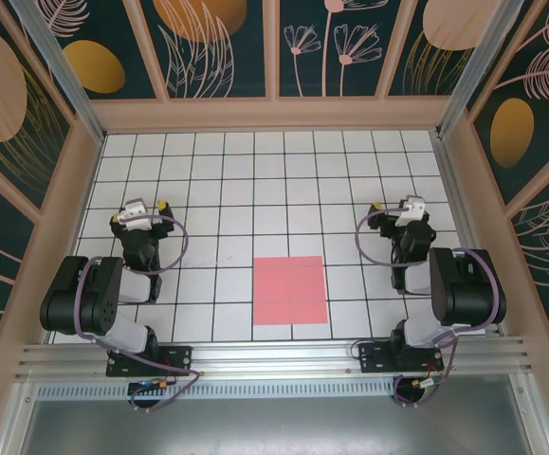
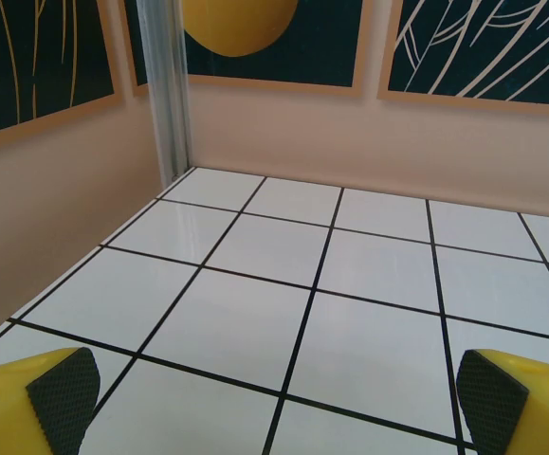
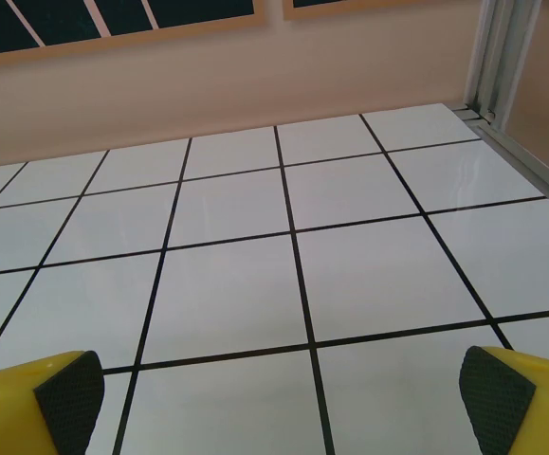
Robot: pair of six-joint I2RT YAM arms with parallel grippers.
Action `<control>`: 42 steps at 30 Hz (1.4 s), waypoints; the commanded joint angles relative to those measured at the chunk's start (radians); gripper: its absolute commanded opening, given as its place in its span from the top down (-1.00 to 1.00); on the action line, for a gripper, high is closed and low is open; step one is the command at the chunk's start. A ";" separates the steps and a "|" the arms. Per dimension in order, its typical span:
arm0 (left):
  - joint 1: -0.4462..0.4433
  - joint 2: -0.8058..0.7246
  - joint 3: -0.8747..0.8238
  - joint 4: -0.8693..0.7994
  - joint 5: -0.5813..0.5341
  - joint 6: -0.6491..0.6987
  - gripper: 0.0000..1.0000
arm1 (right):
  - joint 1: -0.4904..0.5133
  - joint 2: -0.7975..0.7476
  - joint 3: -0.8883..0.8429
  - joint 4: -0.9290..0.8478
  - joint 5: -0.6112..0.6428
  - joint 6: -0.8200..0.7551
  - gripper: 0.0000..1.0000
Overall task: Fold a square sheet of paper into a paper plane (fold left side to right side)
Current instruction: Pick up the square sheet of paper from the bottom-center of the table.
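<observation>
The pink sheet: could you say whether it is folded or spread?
Spread flat: the square sheet of paper lies as a full square, showing faint cross creases.

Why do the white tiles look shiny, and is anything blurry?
Top external: even light, the square sheet of paper crisp and matte. Left wrist: the metal post mirrors softly in the tiles. Right wrist: pale glare on far-right tiles; nothing blurred.

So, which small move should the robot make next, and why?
Probably the left claw should move across and down to the left edge of the square sheet of paper. The sheet lies flat and unfolded between the arms. This claw and the right claw stand open, apart from it, and the fold starts from the left side.
</observation>
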 commanded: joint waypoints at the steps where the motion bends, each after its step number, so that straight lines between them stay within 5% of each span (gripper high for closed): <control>1: 0.005 -0.008 0.008 0.005 0.011 -0.017 -0.97 | -0.005 0.006 -0.002 0.048 -0.021 0.006 -0.98; 15: 0.005 -0.029 0.013 -0.020 0.007 -0.020 -0.97 | -0.008 -0.034 0.031 -0.036 0.004 0.021 -0.98; 20: 0.005 -0.284 0.130 -0.438 0.037 -0.065 -0.97 | -0.005 -0.215 0.147 -0.395 -0.022 0.050 -0.98; 25: -0.015 -0.412 0.292 -0.811 0.281 -0.246 -0.97 | 0.055 -0.404 0.268 -0.766 -0.004 0.192 -0.97; 33: -0.364 -0.474 0.408 -1.222 0.358 -0.276 -0.97 | 0.336 -0.495 0.415 -1.310 0.093 0.417 -0.98; 42: -0.793 -0.400 0.382 -1.374 0.390 -0.391 -0.97 | 0.617 -0.486 0.337 -1.496 0.125 0.649 -0.97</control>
